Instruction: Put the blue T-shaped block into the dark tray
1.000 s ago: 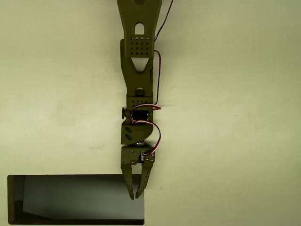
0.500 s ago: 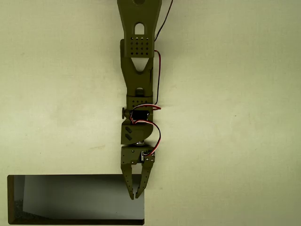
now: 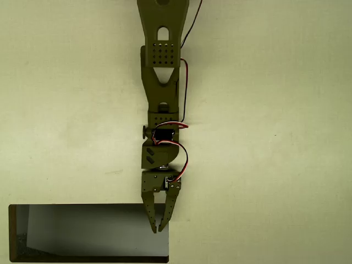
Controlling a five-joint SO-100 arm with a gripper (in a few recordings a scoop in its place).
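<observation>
Overhead view: fingers (image 3: 157, 227) nearly together (holding nothing) over the dark tray's (image 3: 88, 207) right end.

**Cut off and covered, seen from above**

The olive arm (image 3: 163, 71) runs off the top edge, its base out of frame. The gripper (image 3: 159, 227) overlaps the dark tray (image 3: 12, 231) at its upper right corner, covering rim there. A black cable (image 3: 190, 27) leaves the frame at the top.
</observation>
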